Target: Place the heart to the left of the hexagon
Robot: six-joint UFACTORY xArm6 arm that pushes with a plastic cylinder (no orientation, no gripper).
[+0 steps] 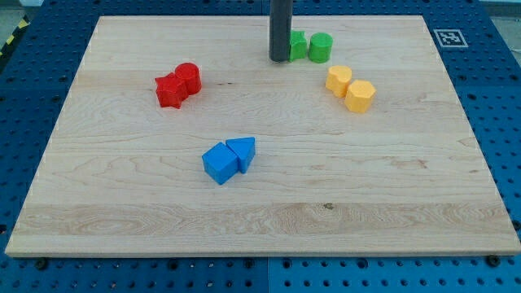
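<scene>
A yellow heart block (339,80) lies at the view's upper right, touching a yellow hexagon block (360,95) just to its lower right. My tip (280,59) rests on the board near the view's top centre, well to the left of the heart and a little above it. The tip is right beside a green star-like block (298,45), which the rod partly hides. I cannot tell if they touch.
A green round block (320,47) sits right of the green star. Two red blocks (178,85) lie together at the left. A blue cube (219,163) and a blue wedge-like block (242,151) touch in the middle. The wooden board (407,203) ends at blue perforated table.
</scene>
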